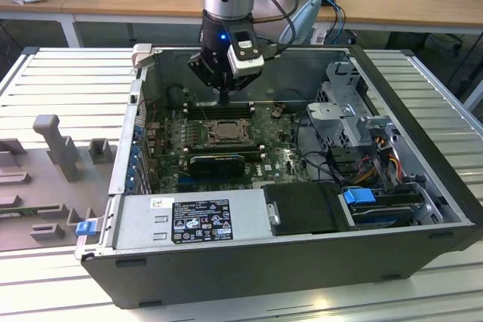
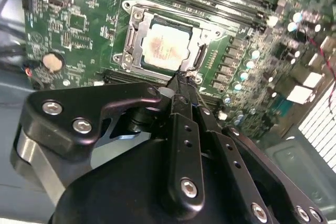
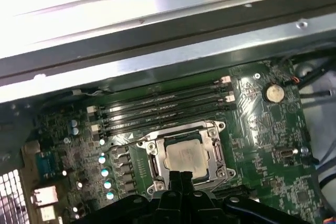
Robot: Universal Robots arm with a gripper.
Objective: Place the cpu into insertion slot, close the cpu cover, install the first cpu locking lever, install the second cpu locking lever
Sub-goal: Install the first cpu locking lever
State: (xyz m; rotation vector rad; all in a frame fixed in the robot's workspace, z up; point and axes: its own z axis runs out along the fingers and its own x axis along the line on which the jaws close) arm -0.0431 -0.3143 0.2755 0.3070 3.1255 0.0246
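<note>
Silvery chip work. Exterior view: my tool (image 1: 224, 99) hangs close over the insertion slot (image 1: 204, 133), mid-board. Second wrist view: the cpu (image 2: 165, 45) sits in the slot, the cpu cover (image 2: 134, 38) lies flat around it, and my tool's tips are pressed together on nothing at the socket's edge. First wrist view agrees. Looks like lever work to me, so push with the closed tips and stay off the chip.
</note>
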